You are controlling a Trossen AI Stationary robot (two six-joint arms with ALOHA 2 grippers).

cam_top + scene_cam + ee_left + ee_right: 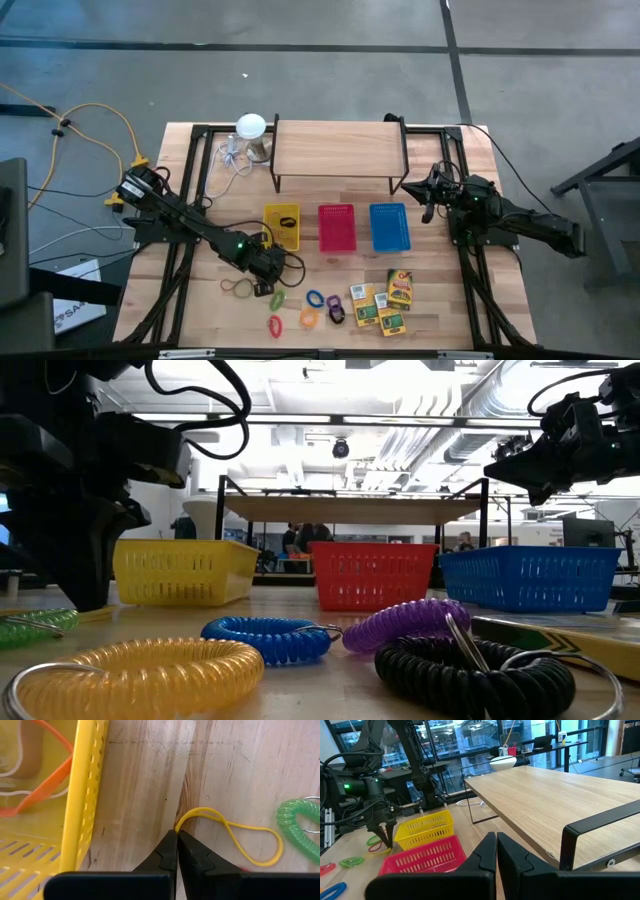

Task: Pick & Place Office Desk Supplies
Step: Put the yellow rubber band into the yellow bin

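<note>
Left tool on a rubber band
Our left tool point(176, 836) pinches a yellow rubber band point(235, 836) beside the yellow basket point(82, 795); our right tool point(496, 840) waits closed, empty.

1. Baskets: 3, one each yellow point(283, 226), red point(337, 227) and blue point(389, 226).
2. Card boxes point(383, 302): about 5, clustered and hard to separate.
3. Coil rings point(316, 299): roughly 6.
4. Wooden shelf point(338, 148): 1.
5. Arms: 2.
</note>
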